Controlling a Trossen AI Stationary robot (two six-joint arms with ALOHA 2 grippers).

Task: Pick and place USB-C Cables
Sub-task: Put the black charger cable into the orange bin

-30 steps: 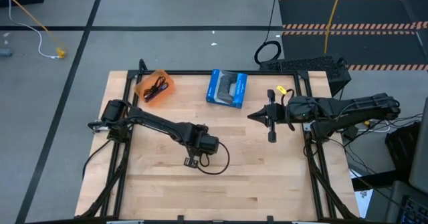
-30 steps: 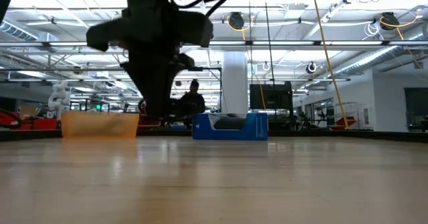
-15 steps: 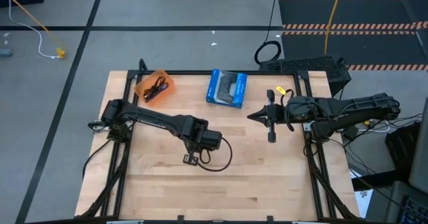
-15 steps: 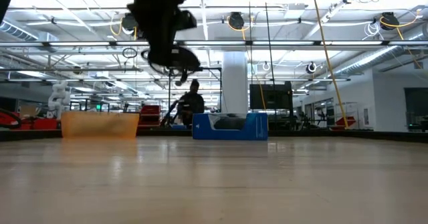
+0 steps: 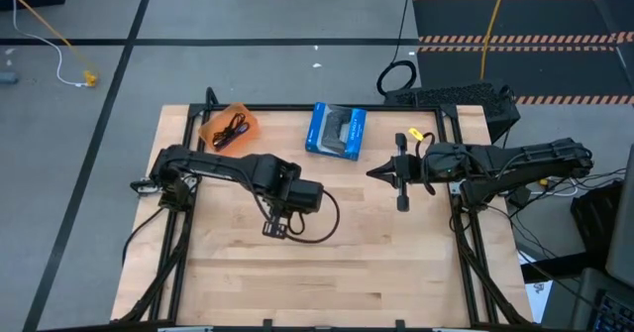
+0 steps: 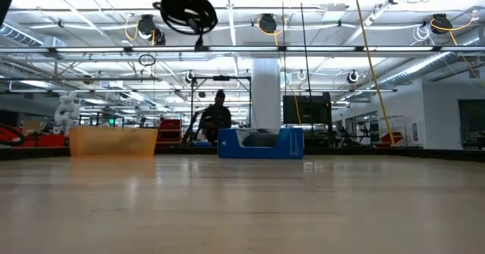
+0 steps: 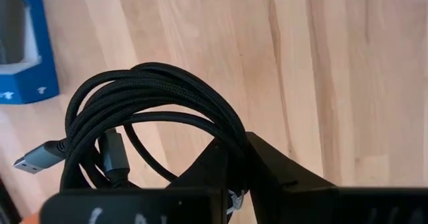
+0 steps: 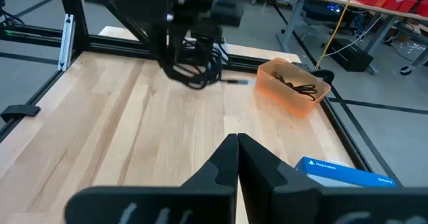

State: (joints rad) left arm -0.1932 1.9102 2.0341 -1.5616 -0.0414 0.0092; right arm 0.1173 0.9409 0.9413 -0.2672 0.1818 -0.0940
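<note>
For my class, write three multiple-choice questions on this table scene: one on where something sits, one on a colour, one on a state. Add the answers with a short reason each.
1. Where is the orange bin?
A. at the table's far left corner
B. beside the right arm
C. on the floor

2. What colour is the cable that the left tool holds?
A. black
B. white
C. orange

3. How is that coiled cable placed?
A. lifted clear of the table
B. lying flat on the wood
C. resting inside the blue box

Answers: 1 A, the high view shows the bin there. 2 A, the left wrist view shows black braid. 3 A, the low view shows the coil high above the wood.
</note>
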